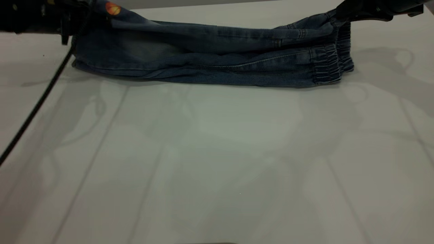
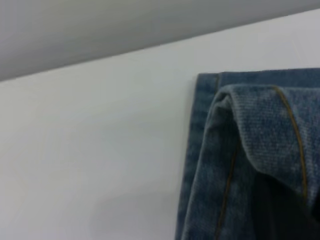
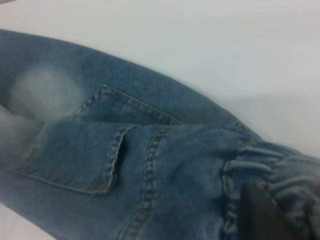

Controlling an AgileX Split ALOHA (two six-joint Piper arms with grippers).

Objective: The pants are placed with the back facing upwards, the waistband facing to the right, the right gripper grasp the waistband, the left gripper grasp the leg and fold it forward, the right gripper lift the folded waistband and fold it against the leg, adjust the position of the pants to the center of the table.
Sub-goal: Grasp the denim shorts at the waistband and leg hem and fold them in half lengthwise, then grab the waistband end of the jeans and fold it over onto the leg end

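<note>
The white surface (image 1: 217, 162) carries a pair of blue denim pants (image 1: 210, 57) lying across its far side, folded lengthwise with one half doubled over the other. The elastic waistband (image 1: 330, 64) sits at the right end, its upper layer lifted off the lower. The leg (image 1: 101, 51) end lies at the left, raised at its far corner, where an orange patch (image 1: 113, 8) shows. A back pocket (image 3: 80, 155) is visible in the right wrist view. The right gripper (image 1: 342, 15) is closed on the waistband's upper edge. The left gripper (image 1: 73, 20) is at the leg end; it is closed. A black cable (image 1: 37, 101) trails from the left arm toward the near left.
</note>
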